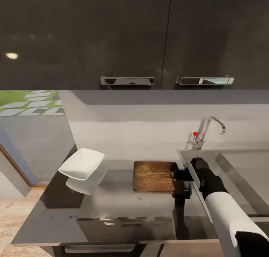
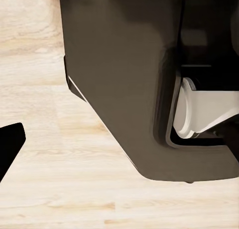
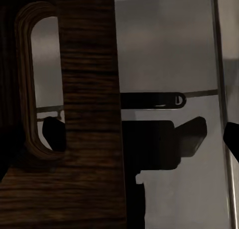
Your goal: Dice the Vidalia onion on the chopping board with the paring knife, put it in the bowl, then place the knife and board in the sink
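Although the dark brown wooden chopping board (image 1: 155, 176) with its slot handle lies on the glossy dark grey desk (image 1: 112, 208) just beside the stainless-steel sink (image 1: 239, 167), the task looks late: I judge the board has yet to go in. The right gripper (image 1: 178, 175) sits at the board's sink-side end; whether its fingers are clamped there I cannot tell. The shallow white squarish bowl (image 1: 82, 163) stands well apart from the sink, beyond the board, its contents unseen.
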Available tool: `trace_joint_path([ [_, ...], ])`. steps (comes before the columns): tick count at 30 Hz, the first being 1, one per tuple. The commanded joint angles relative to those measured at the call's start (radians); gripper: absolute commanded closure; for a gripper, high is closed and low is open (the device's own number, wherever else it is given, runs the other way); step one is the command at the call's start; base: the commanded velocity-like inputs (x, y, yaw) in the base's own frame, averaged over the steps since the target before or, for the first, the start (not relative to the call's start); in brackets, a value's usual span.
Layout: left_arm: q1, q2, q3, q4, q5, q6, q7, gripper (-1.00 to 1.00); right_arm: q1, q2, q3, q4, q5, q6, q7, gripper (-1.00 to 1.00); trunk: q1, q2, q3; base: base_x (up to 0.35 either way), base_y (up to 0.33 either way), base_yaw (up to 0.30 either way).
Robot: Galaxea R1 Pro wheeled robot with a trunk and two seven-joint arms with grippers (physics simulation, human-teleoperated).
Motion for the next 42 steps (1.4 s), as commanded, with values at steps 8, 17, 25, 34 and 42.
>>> trace_joint_path([
  [8,0.001,0.000,0.000,-0.003,0.001,0.001,-0.001,-1.00,-0.001,0.000,-0.001,-0.004,-0.002,0.004,-0.001,-1.00,0.001,-0.002,-0.002,0.000,0.000,0.000],
  [17,0.001,-0.001,0.000,-0.003,0.001,0.001,-0.001,-1.00,-0.001,0.000,0.001,-0.107,-0.004,0.004,0.001,-1.00,0.001,-0.002,-0.002,0.000,0.000,0.000],
  [25,0.001,-0.002,0.000,-0.003,0.001,0.001,-0.001,-1.00,-0.001,0.000,0.006,-0.194,-0.003,0.004,0.001,-1.00,0.001,-0.002,-0.002,0.000,0.000,0.000],
  [34,0.001,-0.002,0.000,-0.003,0.001,0.001,-0.001,-1.00,0.001,-0.001,0.007,-0.248,-0.003,0.003,0.004,-1.00,0.001,-0.002,-0.002,-0.104,-0.144,0.000],
  [42,0.001,-0.002,0.000,-0.003,0.001,0.001,-0.001,-1.00,0.007,-0.002,0.007,-0.254,-0.001,-0.082,0.010,-1.00,0.001,-0.002,-0.002,-0.210,-0.245,0.000],
])
